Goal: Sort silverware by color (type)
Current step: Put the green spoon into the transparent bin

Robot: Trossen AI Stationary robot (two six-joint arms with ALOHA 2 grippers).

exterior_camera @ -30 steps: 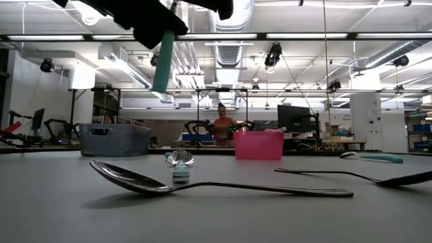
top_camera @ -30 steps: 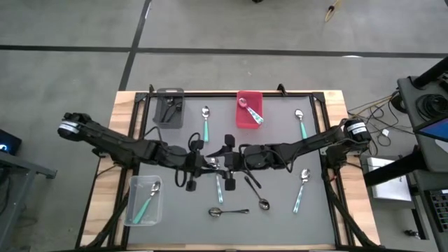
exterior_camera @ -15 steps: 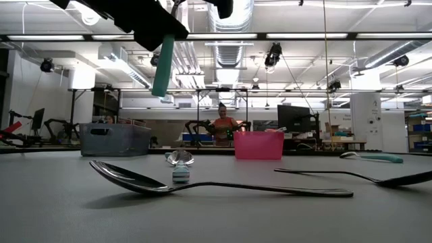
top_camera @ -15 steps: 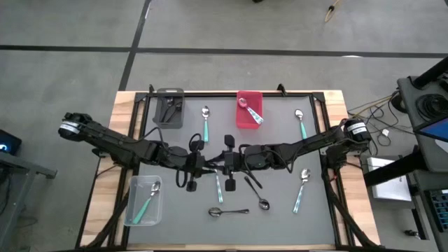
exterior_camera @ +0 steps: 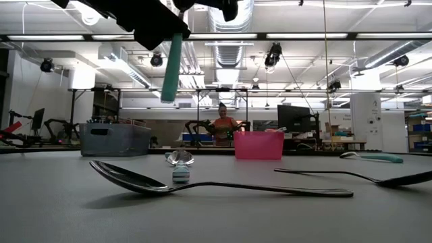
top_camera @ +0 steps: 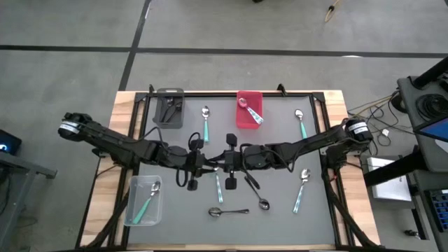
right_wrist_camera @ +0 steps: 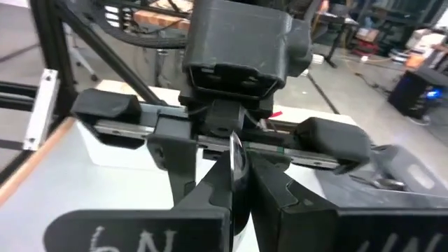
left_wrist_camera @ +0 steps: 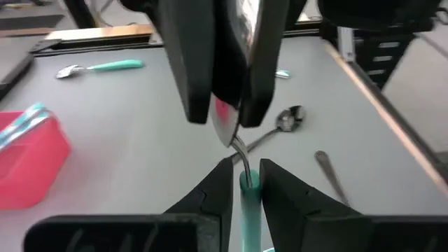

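One teal-handled spoon [exterior_camera: 171, 67] is held above mid-desk [top_camera: 280, 210], its bowl clamped in the right claw [right_wrist_camera: 234, 175]. The left claw [left_wrist_camera: 246, 175] stands narrow about the handle; whether it grips cannot be told. Four teal-handled spoons [top_camera: 205, 122] and two dark spoons [top_camera: 229, 211] are counted on the grey desk, beside three bins [top_camera: 241, 120]. A person [exterior_camera: 221, 125] is seen in the workshop behind.

Two arms of matte black, jointed links, each with a silver-grey ring at its outer base joint (seen from above). Left gripper [left_wrist_camera: 243, 183]: two tapered black fingers on a broad black carriage. Right gripper [right_wrist_camera: 233, 183]: like fingers; its foreground bar bears white handwritten characters, possibly "6N". Black cables loop beside the left wrist.
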